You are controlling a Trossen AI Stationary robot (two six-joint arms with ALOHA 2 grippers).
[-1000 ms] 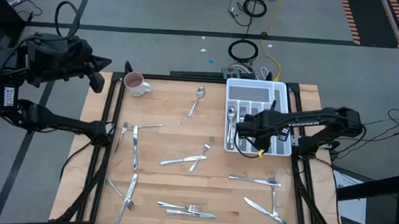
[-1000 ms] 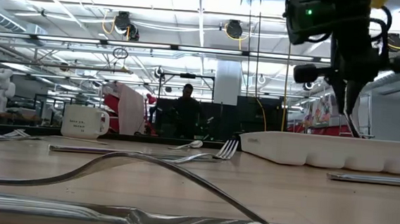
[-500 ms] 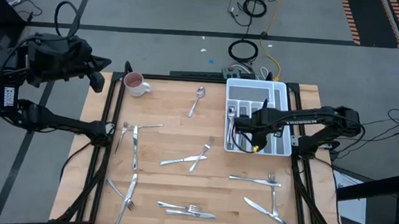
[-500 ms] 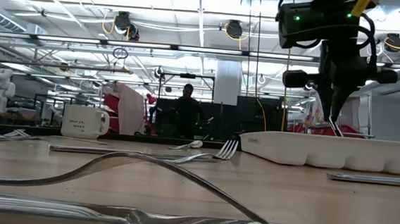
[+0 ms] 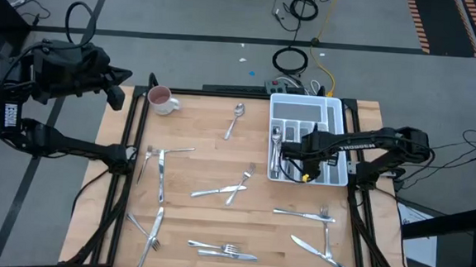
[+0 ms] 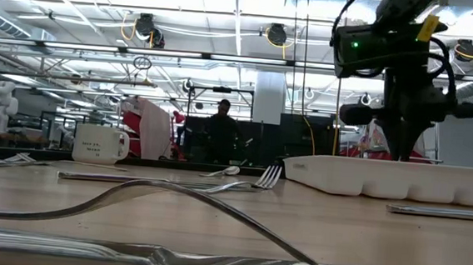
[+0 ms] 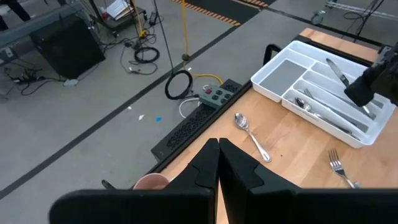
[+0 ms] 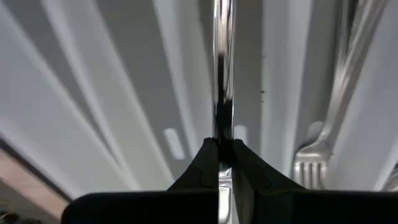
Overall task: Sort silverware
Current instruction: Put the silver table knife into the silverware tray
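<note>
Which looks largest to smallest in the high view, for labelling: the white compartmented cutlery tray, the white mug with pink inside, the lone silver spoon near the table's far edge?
1. White compartmented cutlery tray.
2. White mug with pink inside and lone silver spoon: unsure; the spoon is longer, the mug wider.

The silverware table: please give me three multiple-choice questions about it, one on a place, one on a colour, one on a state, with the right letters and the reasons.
1. Where does the mug stand?
A. at the table's far left corner
B. inside the cutlery tray
C. at the table's near right corner

2. What colour is the cutlery tray?
A. black
B. white
C. red

3. In what state is the right gripper?
A. wide open above the bare table
B. shut on a piece of silverware over the tray
C. shut on the mug

Answers:
1. A, since the high view shows it alone beside that corner, away from the tray.
2. B, since its walls and dividers are white in the high and left wrist views.
3. B, since the right wrist view shows the fingers pinched on a slim shiny handle above the white compartments.
</note>
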